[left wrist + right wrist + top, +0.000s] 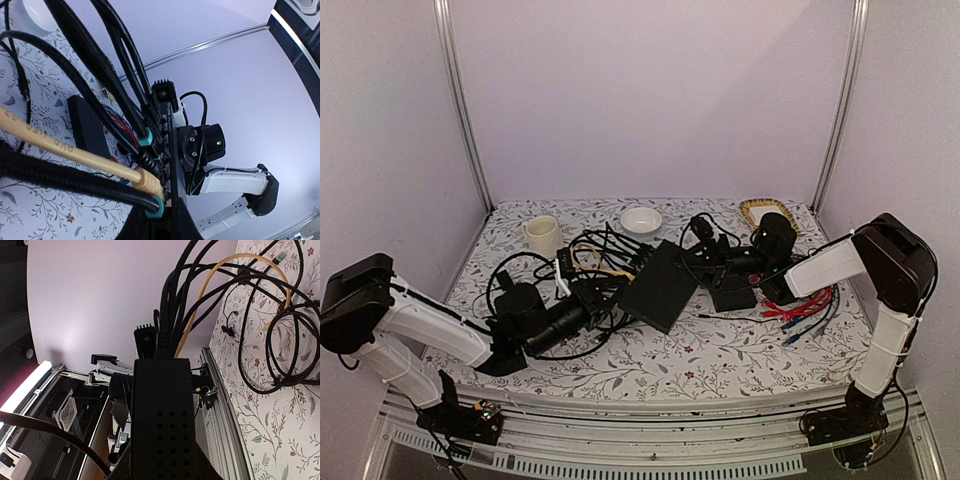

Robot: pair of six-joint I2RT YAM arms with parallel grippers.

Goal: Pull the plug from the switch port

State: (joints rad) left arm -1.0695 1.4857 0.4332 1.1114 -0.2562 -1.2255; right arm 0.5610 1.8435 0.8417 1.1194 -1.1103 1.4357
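1. Top view: floral-cloth table (720, 350), lilac walls (650, 100) w/ metal corner posts. Mug (542, 233) and bowl (641, 219) at rear, red/blue wires (805, 305) on the right. Switch (658, 285) is held up over mid-table with cables (590, 250) hanging from it, smaller black box (732, 297) just right of it. L arm (420, 325) reaches in from the left, L gripper (588, 298) at switch's left end. R arm (830, 265) folds in from the right, R gripper (705, 265) at switch's right end. Switch is well off all table edges; cables crowd its left and rear.
2. L wrist: switch (171, 145) edge-on, ports w/ several plugs. L gripper jaws pinched on teal-boot plug (154, 207), seated in its port. Yellow cable (60, 145) plugs in just above.
3. R wrist: switch (162, 415) runs away from cam, vent holes showing. R gripper clamped on its near end. Cables leave the far end.
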